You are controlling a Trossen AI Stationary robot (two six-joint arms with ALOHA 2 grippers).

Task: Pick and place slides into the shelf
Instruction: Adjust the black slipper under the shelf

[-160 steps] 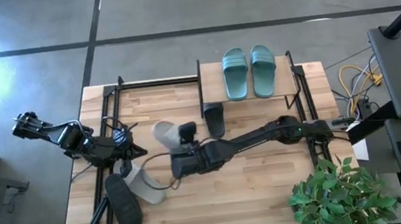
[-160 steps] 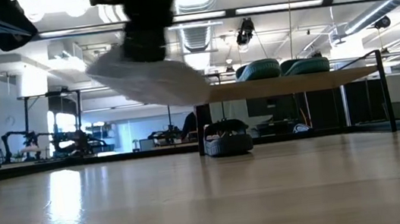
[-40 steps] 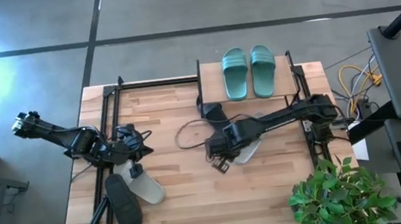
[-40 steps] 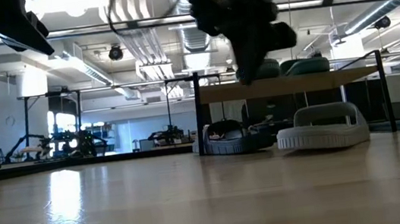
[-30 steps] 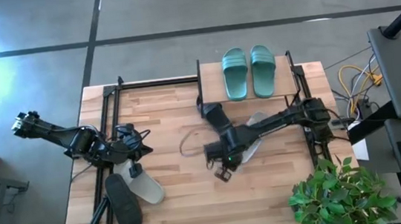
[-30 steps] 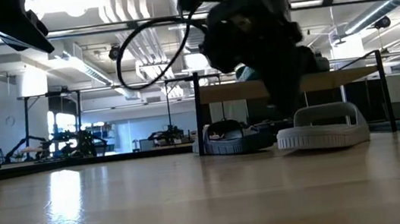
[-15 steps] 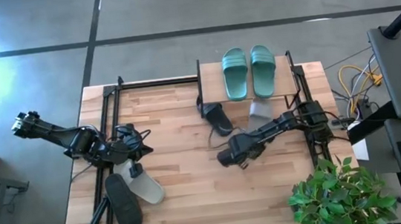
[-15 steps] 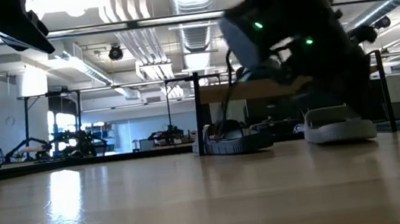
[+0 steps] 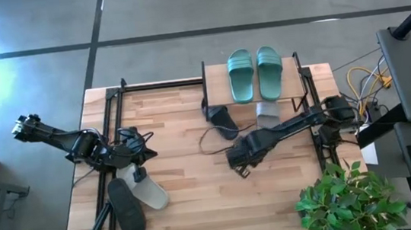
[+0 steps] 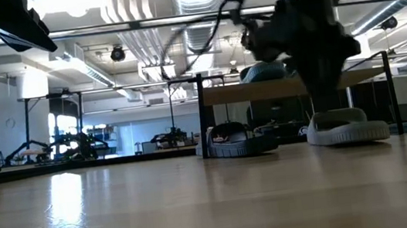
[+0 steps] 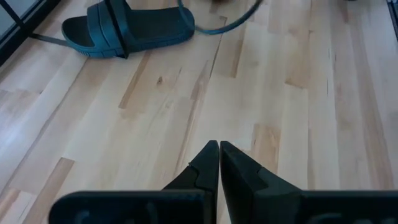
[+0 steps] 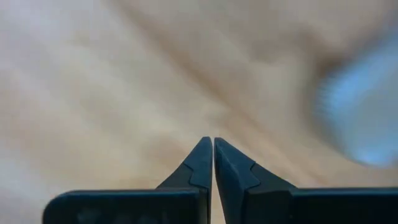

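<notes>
Hovering over the middle of the table point(image 9: 191, 201), my right gripper point(image 12: 208, 152) has its fingers pressed together on nothing, bare wood beneath them and a pale blur off to one side that is likely the grey slide point(image 9: 267, 110). That slide lies on the lower tier of the shelf point(image 9: 218, 91), its heel poking out from under the top board, just beside the black slide point(image 9: 220, 119), which sits tilted and half out from the same tier. From table level both rest flat under the board: the black one point(image 10: 232, 145) near the shelf's left post, the grey one point(image 10: 345, 129) toward the right. I judge they lie low because the top board is already taken.

The top board carries the teal pair point(image 9: 255, 73), side by side, toes pointing away from me, filling most of its width.

My left gripper point(image 11: 219, 158) waits at the table's left side, fingers closed and empty, aimed across the wood toward the black slide on the shelf. Below that arm two more lie on the table: a second grey slide point(image 9: 146, 192) and a second black slide point(image 9: 126, 209), touching or overlapping. Those two are what remains, as I read it.
</notes>
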